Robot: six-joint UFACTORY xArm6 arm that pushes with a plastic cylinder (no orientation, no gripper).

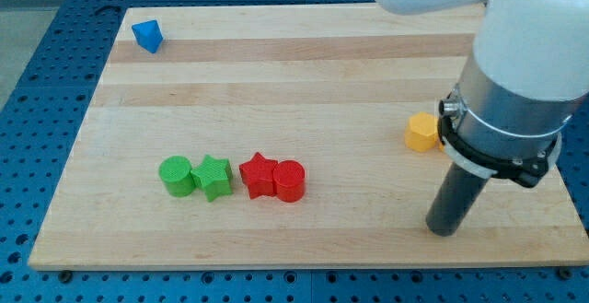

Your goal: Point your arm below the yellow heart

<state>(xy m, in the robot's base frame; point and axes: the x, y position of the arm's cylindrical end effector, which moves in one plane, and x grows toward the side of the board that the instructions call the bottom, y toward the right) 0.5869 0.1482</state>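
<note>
The yellow heart [422, 132] is seen at the tabletop's [322, 73] right, partly hidden; my tip [444, 230] rests below it, apart; no jaws exist; light, rigid, easily slid; contact is best avoided.

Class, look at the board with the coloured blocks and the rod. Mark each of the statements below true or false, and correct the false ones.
1. The blue block lies near the view's top left corner of the board. True.
2. My tip touches the yellow block. False: the tip rests lower in the view and slightly right of it, apart from it.
3. The green cylinder sits beside the green star. True.
4. The red star is at the view's right of the red cylinder. False: it is at its left.
5. Two yellow blocks are on the board. False: only one shows.
</note>
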